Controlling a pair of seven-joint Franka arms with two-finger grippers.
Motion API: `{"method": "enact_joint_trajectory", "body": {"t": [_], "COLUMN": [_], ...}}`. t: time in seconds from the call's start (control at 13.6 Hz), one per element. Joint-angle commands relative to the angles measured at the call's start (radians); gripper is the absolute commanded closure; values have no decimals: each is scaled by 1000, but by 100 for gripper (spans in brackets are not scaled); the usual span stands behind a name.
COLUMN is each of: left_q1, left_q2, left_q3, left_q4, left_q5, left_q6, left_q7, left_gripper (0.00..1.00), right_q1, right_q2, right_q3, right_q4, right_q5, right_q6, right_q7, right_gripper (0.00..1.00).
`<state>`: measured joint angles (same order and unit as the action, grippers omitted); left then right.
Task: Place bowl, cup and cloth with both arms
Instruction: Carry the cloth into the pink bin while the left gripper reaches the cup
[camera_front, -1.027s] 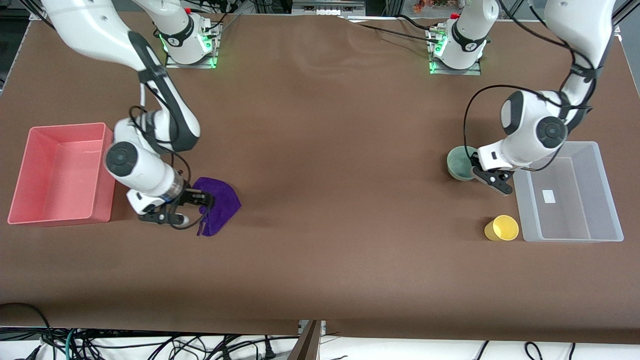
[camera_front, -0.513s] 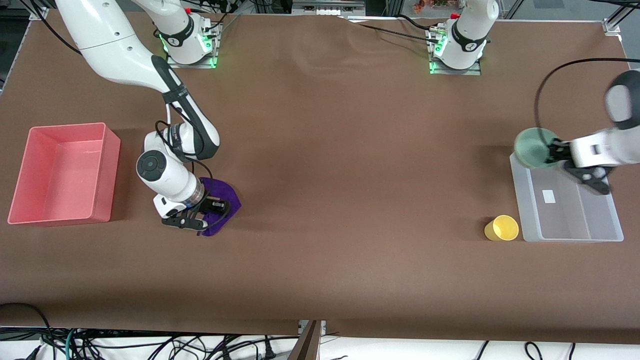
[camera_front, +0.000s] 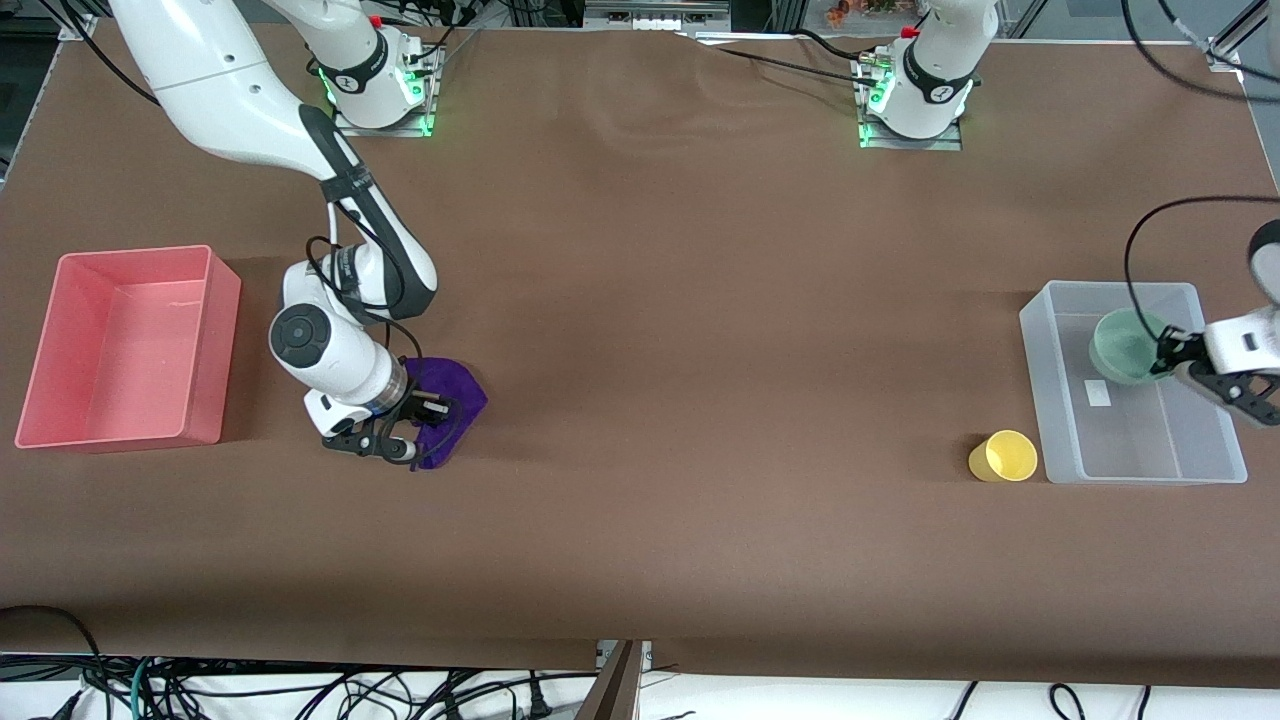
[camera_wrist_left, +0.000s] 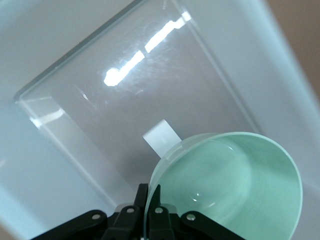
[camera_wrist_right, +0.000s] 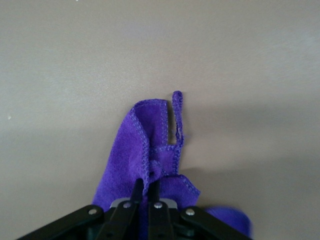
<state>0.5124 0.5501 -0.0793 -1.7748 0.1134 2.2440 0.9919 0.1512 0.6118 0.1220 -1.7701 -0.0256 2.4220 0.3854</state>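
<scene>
Bowl (camera_front: 1125, 346) is hanging tilted over the clear bin (camera_front: 1060, 400) at the right edge of the frame, the left gripper (camera_front: 1172, 358) pinching its rim with fingers (camera_wrist_left: 141, 200) clamped tight. Right gripper (camera_front: 425, 418) is sitting low at centre left of the frame, its fingers (camera_wrist_right: 137, 188) squeezing together on a fold of the purple cloth (camera_front: 455, 392), which is lying on the table (camera_front: 700, 300) near the pink bin (camera_front: 215, 345). Cup (camera_front: 1006, 456) is lying just beside the clear bin's lower corner
</scene>
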Motion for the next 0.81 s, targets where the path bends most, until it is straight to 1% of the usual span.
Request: {"method": "enact_joint_trajectory", "body": {"t": [0.0,0.07,0.15,0.22,0.29,0.44,0.59,0.66,0.73], "left_q1": [9,9,9,9,8,-6,-35,-47,-67], "left_q2": [53,56,56,50,35,-28,-79,-81,-79], "left_q3": [-14,-14,-14,-14,-17,-28,-66,-85,-99], "left_q4": [46,46,46,46,46,61,118,165,207], "left_q5": [17,17,15,15,17,15,11,14,15], "left_q6": [26,26,25,14,-3,-96,-222,-280,-322], "left_q7": [24,22,22,24,21,7,-16,-66,-131], "left_gripper": [100,69,22,0,0,0,0,0,0], "right_q1": [-31,-48,-67,-85,-96,-119,-130,-131,-133], "right_q2": [-105,-138,-165,-197,-227,-271,-279,-273,-268], "right_q3": [2,-2,-7,-19,-63,-190,-338,-401,-445], "right_q4": [50,88,125,148,165,175,167,160,143], "right_q5": [-5,-4,1,0,-2,4,7,9,7], "right_q6": [-224,-332,-421,-504,-582,-687,-727,-727,-719], "right_q7": [-94,-147,-217,-302,-395,-646,-900,-986,-1031], "right_gripper": [100,100,100,100,100,100,100,100,100]}}
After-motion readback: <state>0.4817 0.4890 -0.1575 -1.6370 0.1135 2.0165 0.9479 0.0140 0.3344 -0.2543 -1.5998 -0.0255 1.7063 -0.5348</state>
